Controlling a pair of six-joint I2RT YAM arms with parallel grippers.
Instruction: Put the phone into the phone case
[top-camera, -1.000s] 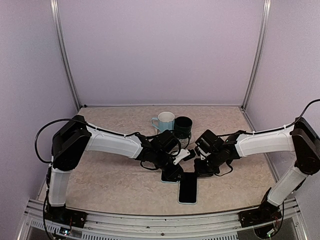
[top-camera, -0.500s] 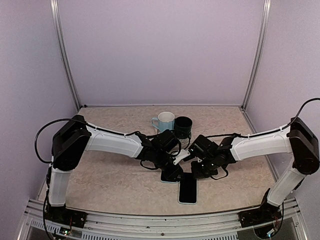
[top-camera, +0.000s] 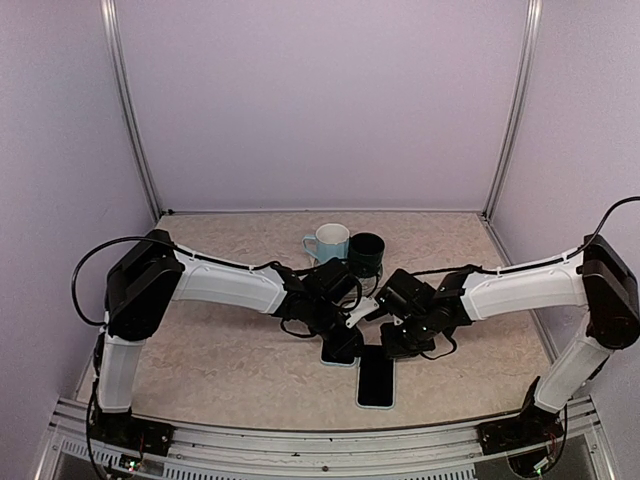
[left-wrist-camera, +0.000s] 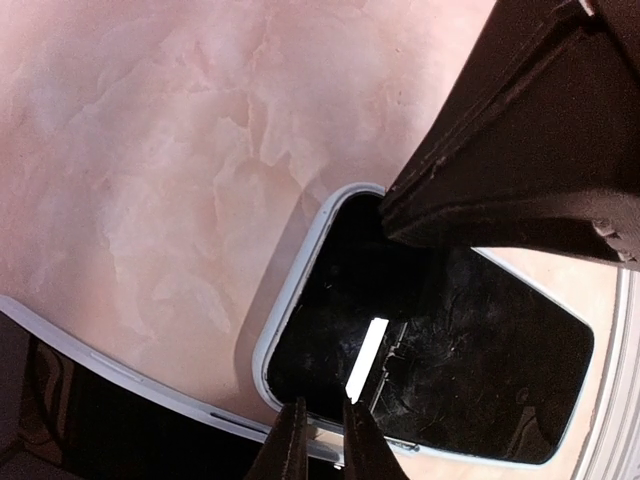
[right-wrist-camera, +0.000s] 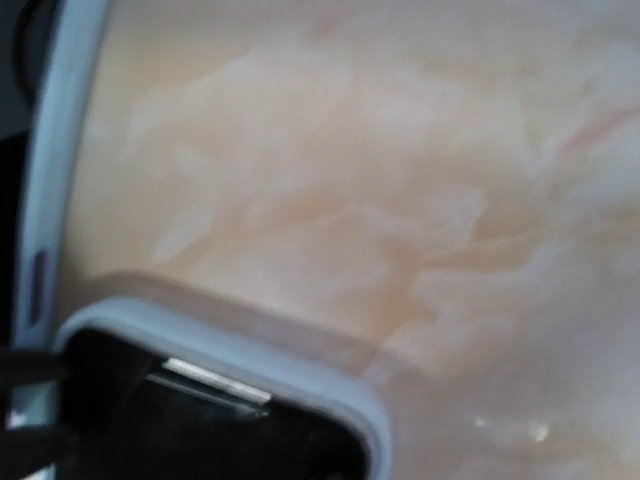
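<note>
From above, the left gripper (top-camera: 346, 343) and right gripper (top-camera: 388, 343) crowd over the phone case (top-camera: 338, 358) and hide most of it. The phone (top-camera: 375, 384) lies just beside the case, toward the arm bases. Both wrist views show the case's pale rim and glossy black inside, with the left jaws drawn narrow above that rim. The right jaws are closed.

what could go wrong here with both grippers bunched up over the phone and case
1. The left gripper and right gripper crowd one spot; a dark finger overhangs the light-rimmed slab, so the fingers may collide.
2. The left fingertips sit at that slab's very edge: a push could skid it across the smooth table.
3. I cannot tell phone from case here, so a misaligned seat may go unnoticed.
</note>
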